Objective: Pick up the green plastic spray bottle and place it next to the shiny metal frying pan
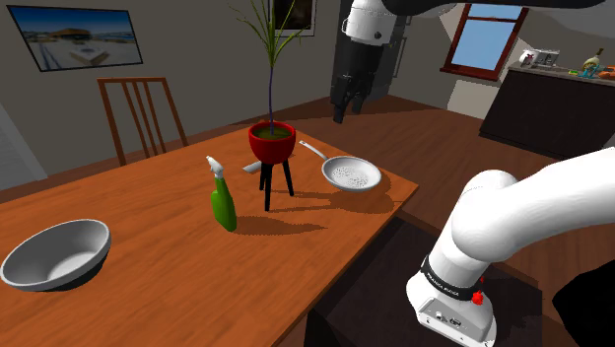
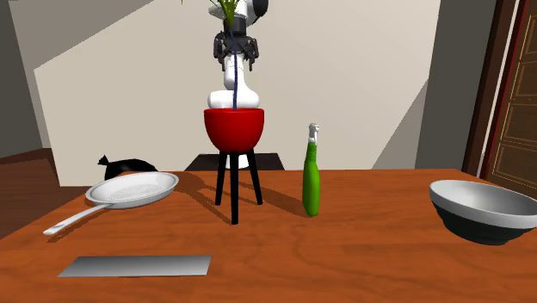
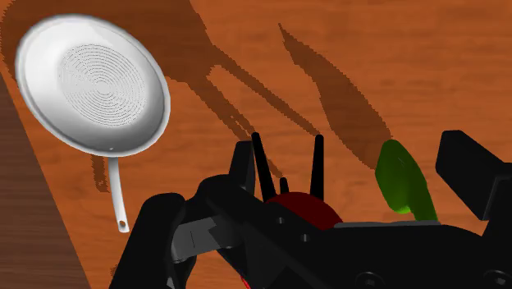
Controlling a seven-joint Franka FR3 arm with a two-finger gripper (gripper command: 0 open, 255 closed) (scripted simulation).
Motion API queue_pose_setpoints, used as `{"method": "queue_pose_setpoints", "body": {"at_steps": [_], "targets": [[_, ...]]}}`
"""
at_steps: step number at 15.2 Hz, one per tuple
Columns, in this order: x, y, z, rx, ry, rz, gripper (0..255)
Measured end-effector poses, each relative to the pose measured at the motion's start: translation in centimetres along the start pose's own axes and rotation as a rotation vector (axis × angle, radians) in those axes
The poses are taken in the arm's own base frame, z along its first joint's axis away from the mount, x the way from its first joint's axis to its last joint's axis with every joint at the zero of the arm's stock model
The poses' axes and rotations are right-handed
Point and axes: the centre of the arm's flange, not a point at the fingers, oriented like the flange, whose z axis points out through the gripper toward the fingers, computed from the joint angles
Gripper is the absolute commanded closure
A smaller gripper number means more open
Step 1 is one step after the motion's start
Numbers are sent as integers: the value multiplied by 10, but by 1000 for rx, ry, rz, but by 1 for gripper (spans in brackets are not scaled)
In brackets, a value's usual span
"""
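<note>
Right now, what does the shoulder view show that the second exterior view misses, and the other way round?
The shoulder view adds a wooden chair, a framed picture and a window. The second exterior view adds a panelled brown door. Both share the table, the green spray bottle, the frying pan, the red plant pot on black legs and the grey bowl.

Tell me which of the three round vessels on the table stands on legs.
The red plant pot: it sits on black legs, while the silvery frying pan and the grey bowl rest flat on the wooden table.
</note>
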Motion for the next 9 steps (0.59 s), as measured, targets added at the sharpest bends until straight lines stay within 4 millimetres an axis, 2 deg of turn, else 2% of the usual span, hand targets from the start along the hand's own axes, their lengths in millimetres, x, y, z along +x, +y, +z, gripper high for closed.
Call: {"method": "queue_pose_setpoints", "body": {"at_steps": [3, 9], "targets": [[12, -9, 7, 0, -1, 0, 0], [70, -43, 41, 3, -6, 1, 0]]}}
